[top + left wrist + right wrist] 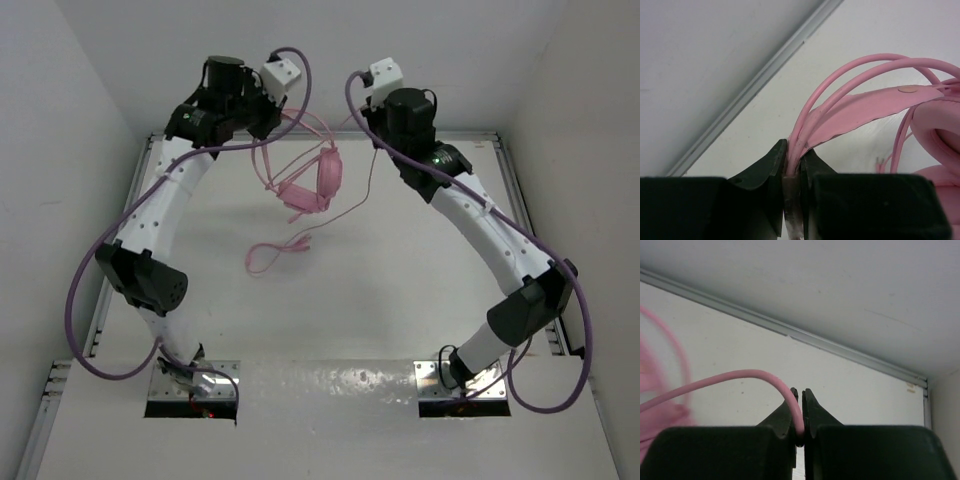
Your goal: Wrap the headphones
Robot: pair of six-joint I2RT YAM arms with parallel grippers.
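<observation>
The pink headphones point(315, 185) hang above the far middle of the table, earcups down. My left gripper point(794, 157) is shut on the thin headband point(865, 107) at the far left point(268, 122). My right gripper point(800, 400) is shut on the pink cord point(730, 377), held up at the far right point(372, 130). The cord runs from that gripper down past the earcups, and its loose end lies looped on the table point(275, 252). An earcup point(940, 135) shows at the right edge of the left wrist view.
The white table point(400, 290) is bounded by a metal rail point(130, 190) and grey walls on three sides. Purple arm cables point(80, 310) hang off both arms. The arm bases point(195, 385) sit at the near edge.
</observation>
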